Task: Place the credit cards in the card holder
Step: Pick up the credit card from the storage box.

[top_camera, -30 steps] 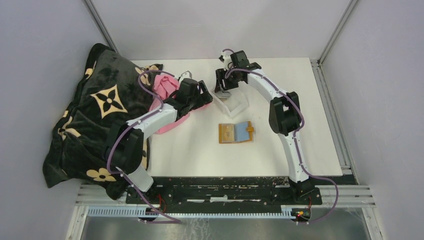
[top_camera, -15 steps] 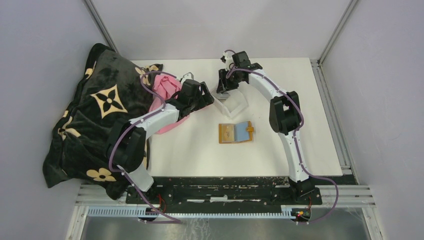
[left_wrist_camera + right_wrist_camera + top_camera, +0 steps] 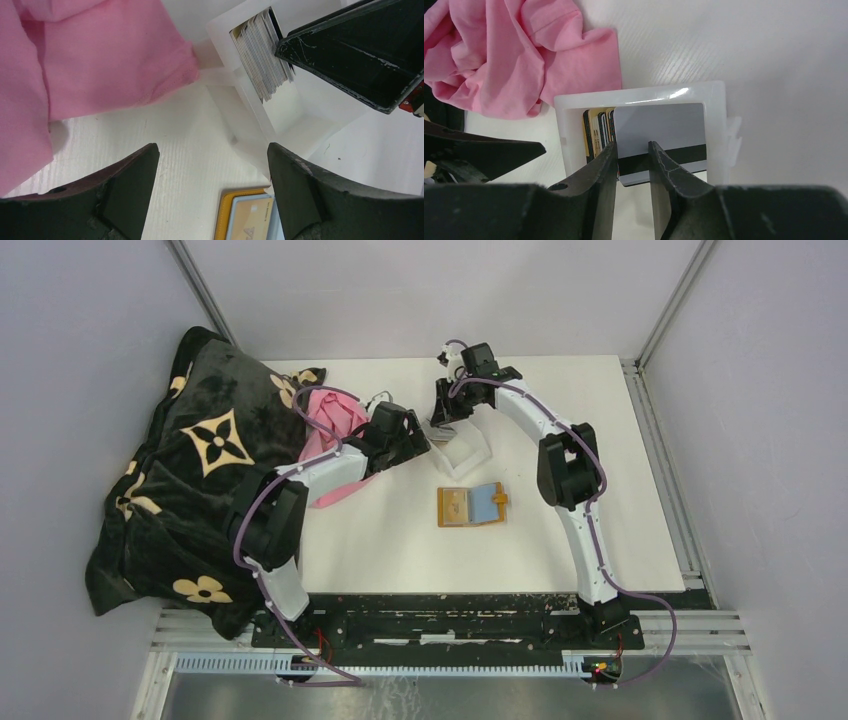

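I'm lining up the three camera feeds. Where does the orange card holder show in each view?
Top external: the card holder lies open near the picture's centre.
Left wrist: only its corner shows, at the bottom edge, framed by the open left claw.
Right wrist: not in it.
Shared landmark: the pink cloth, seen in all three views.

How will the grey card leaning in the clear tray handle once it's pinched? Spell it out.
Likely stiff: the grey card leans in the clear tray with a flat face and straight edges. Probably light, being as thin as the edge-on cards beside it. Its smooth face may slip between the right gripper's hard fingers.
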Controlling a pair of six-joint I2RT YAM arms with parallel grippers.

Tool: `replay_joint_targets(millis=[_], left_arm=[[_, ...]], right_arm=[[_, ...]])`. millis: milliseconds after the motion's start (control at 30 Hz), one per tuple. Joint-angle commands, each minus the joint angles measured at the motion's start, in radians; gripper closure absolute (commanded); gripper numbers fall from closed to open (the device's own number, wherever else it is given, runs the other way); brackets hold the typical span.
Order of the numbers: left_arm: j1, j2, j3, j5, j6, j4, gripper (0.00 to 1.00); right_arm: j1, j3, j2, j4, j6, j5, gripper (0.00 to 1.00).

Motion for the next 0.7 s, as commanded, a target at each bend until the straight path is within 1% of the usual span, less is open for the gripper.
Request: replay_joint_targets(millis=[0, 433, 667], left_arm=[[-0.004, 0.027, 0.048, -0.003, -0.028, 0.03, 0.14], [-0.005, 0.048, 0.05, -0.007, -0.015, 0.025, 0.14], [-0.004, 0.048, 0.051, -0.012, -0.004, 0.023, 0.14]], right_arm=[[0.022, -0.004, -0.043, 0.013, 0.009, -0.033, 0.68], [0.032, 0.015, -0.052, -0.013, 0.009, -0.045, 0.79], [0.033, 0.03, -0.061, -0.033, 0.003, -0.045, 0.8]])
